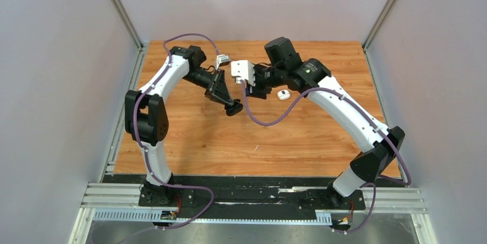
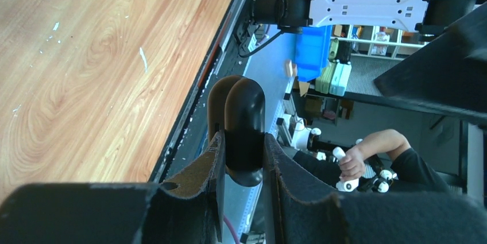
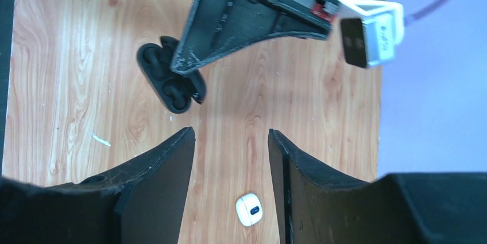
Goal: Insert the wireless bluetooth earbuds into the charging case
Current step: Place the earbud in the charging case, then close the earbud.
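My left gripper [image 2: 244,147] is shut on the black charging case [image 2: 244,120], gripping it by its sides. In the right wrist view the black case [image 3: 170,80] is open with two dark round hollows. I cannot tell whether black earbuds sit in them. The left gripper's tip [image 3: 185,67] covers its far edge. My right gripper [image 3: 231,140] is open and empty, hovering over a closed white case [image 3: 248,209] lying on the wooden table [image 3: 69,54]. In the top view the black case [image 1: 234,108] is held above the table and the white case [image 1: 283,95] lies mid-table. No loose earbuds show.
The arms meet at mid-table with their wrists close together: left gripper [image 1: 232,106], right gripper [image 1: 256,88]. A purple cable [image 1: 270,119] hangs from the right wrist. Grey walls stand on three sides. A black strip and metal rails [image 1: 252,198] edge the near side.
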